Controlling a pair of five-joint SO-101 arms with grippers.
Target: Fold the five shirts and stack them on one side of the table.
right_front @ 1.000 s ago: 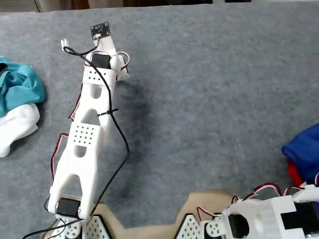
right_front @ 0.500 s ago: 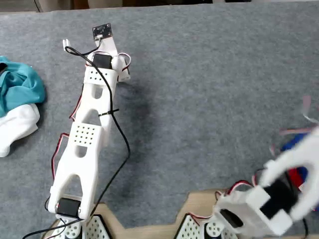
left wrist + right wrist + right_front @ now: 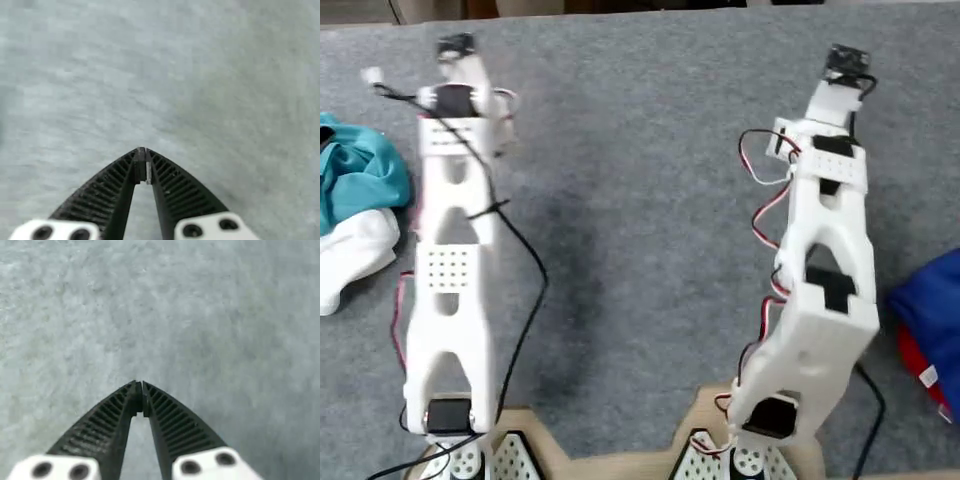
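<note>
The crumpled teal cloth shirt (image 3: 362, 172) and white cloth shirt (image 3: 350, 255) lie left of the left gripper (image 3: 142, 162), back toward its base; the bunched blue cloth shirt (image 3: 930, 300) lies likewise right of the right gripper (image 3: 138, 395); both pincers are pinched closed, empty, over grey felt tabletop (image 3: 650, 200)

A crumpled teal shirt (image 3: 360, 180) lies at the 9 o'clock edge of the surface (image 3: 650, 200), with a bunched white shirt (image 3: 355, 255) touching its near side. At 4 o'clock, a rumpled blue shirt (image 3: 930, 305) lies against a red shirt (image 3: 925, 370).
</note>
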